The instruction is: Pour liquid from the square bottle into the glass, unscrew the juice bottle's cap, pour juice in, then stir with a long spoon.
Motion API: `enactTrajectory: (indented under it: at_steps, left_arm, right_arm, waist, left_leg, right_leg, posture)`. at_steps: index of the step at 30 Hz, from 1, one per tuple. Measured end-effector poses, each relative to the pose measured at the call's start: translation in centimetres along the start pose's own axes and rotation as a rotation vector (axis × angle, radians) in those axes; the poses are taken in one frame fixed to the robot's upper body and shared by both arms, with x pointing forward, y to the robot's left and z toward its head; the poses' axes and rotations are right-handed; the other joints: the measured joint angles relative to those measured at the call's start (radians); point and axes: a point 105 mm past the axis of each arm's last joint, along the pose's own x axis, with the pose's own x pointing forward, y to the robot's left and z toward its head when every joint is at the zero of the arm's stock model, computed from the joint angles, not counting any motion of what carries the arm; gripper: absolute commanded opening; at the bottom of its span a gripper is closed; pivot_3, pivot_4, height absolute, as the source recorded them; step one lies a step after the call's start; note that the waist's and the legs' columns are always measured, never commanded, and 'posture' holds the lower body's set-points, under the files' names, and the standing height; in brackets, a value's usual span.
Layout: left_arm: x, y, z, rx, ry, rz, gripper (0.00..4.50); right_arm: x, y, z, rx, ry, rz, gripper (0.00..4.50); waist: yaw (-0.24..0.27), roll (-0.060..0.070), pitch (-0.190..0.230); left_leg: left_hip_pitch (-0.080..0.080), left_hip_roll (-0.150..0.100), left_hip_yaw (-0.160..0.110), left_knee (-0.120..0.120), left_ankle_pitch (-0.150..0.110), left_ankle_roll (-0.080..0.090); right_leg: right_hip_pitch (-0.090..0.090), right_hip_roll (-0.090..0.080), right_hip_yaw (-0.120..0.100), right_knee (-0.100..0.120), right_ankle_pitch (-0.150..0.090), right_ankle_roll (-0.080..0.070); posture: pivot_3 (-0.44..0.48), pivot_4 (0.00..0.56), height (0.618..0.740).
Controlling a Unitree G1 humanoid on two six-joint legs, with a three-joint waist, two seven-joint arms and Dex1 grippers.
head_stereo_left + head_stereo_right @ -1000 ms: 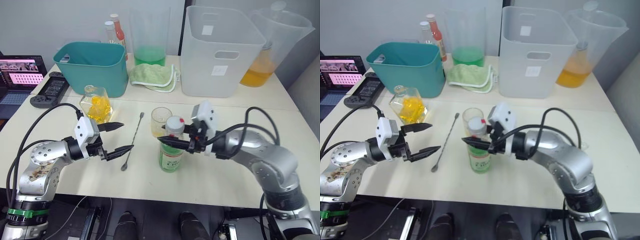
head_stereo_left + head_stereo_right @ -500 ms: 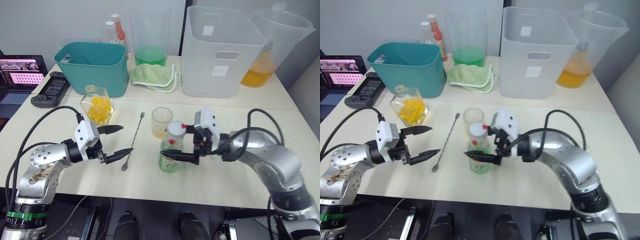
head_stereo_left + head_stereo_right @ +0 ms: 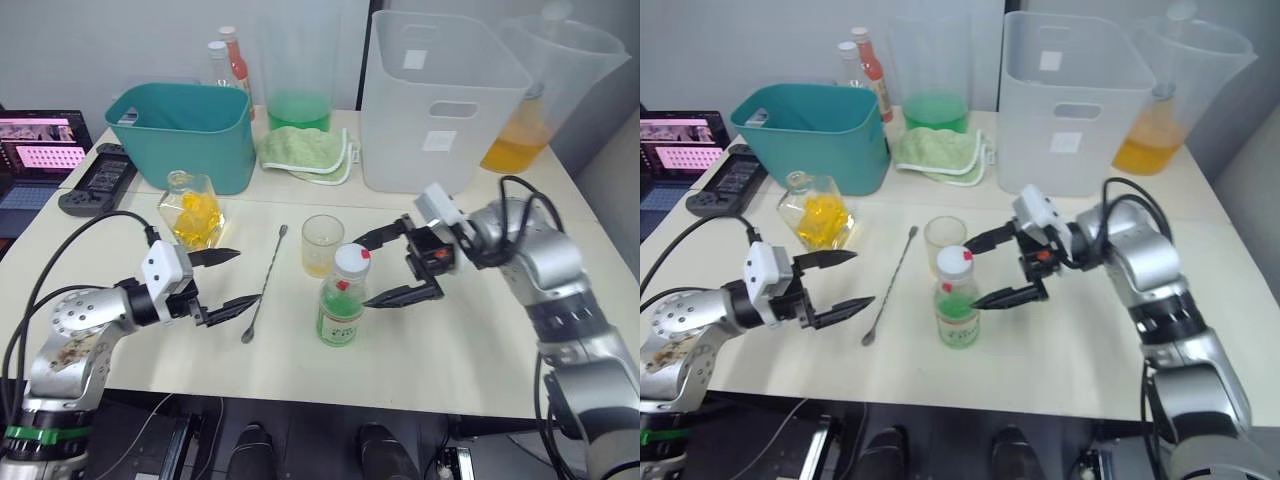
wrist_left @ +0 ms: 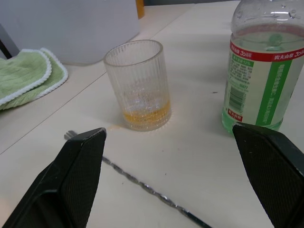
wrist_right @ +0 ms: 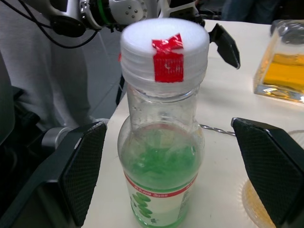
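Right gripper [image 3: 392,266] lets go of juice bottle [image 3: 340,300], backs off, jaws wide. Bottle upright beside glass [image 3: 322,245], cap [image 3: 351,260] still on. Left gripper [image 3: 232,281] wide, empty. Unscrewing next.

We see only the right arm at the juice bottle [image 3: 340,303]. The right gripper [image 3: 385,268] sits just to its right at cap height, fingers spread wide, one above the other, touching nothing. The left gripper [image 3: 232,278] hovers well to its left, forearm low over the table, fingers also apart and empty.
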Motion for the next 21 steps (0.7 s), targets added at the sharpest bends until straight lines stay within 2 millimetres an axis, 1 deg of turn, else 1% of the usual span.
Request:
enactTrajectory:
  at_steps: [2, 6, 9, 12, 15, 16, 21]
  left_arm:
    - [-0.1, -0.3, 0.2, 0.008, -0.001, 0.002, 4.5]
    - [-0.5, -0.6, 0.3, 0.013, 0.003, 0.025, 4.5]
    - [-0.5, -0.7, 0.4, 0.016, 0.004, 0.035, 4.5]
    - [-0.5, -0.9, 0.4, 0.015, 0.006, 0.039, 4.5]
    - [-0.5, -1.0, 0.4, 0.014, 0.007, 0.036, 4.5]
    - [-0.5, -1.0, 0.4, 0.014, 0.006, 0.033, 4.5]
    - [-0.1, -1.0, 0.6, 0.017, -0.001, 0.006, 4.5]
  right_arm:
    - [0.6, -0.5, 0.5, -0.015, 0.004, 0.032, 4.46]
    - [1.8, -0.3, 0.5, -0.019, 0.0, 0.1, 4.46]
    - [2.2, -0.1, 0.6, -0.005, -0.025, 0.129, 3.71]
    - [2.2, 0.1, 0.7, 0.011, -0.046, 0.151, 2.67]
    - [1.8, 0.5, 0.9, 0.024, -0.044, 0.155, 1.71]
    - [1.6, 0.8, 0.9, 0.031, -0.04, 0.16, 1.55]
    - [1.3, 1.8, 0.6, 0.059, -0.055, 0.152, 1.55]
  waist:
    - [0.002, 0.0, 0.0]
    - [0.009, 0.0, 0.0]
    - [0.01, 0.0, 0.0]
    - [0.008, 0.0, 0.0]
    - [0.009, 0.0, 0.0]
    - [0.01, 0.0, 0.0]
    - [0.01, 0.0, 0.0]
  left_leg:
    - [0.0, 0.0, 0.0, -0.001, 0.0, 0.0]
    - [0.0, 0.0, 0.0, 0.0, 0.0, 0.0]
    - [0.0, 0.0, 0.0, 0.0, 0.0, 0.0]
    - [0.0, 0.0, 0.0, 0.0, 0.0, 0.0]
    - [0.0, 0.0, 0.0, 0.0, 0.0, 0.0]
    - [0.0, 0.0, 0.0, 0.0, 0.0, 0.0]
    - [0.0, 0.0, 0.0, 0.0, 0.0, 0.0]
  right_leg:
    - [0.0, 0.0, 0.0, 0.001, 0.0, 0.0]
    - [0.0, 0.0, 0.0, 0.0, 0.0, 0.0]
    - [0.0, 0.0, 0.0, 0.0, 0.0, 0.0]
    - [0.0, 0.0, 0.0, 0.0, 0.0, 0.0]
    - [0.0, 0.0, 0.0, 0.0, 0.0, 0.0]
    - [0.0, 0.0, 0.0, 0.0, 0.0, 0.0]
    - [0.0, 0.0, 0.0, 0.0, 0.0, 0.0]
  posture:
    - [0.0, 0.15, 0.733]
    - [0.0, 0.15, 0.733]
    - [0.0, 0.15, 0.733]
    - [0.0, 0.15, 0.733]
    - [0.0, 0.15, 0.733]
    - [0.0, 0.15, 0.733]
    - [0.0, 0.15, 0.733]
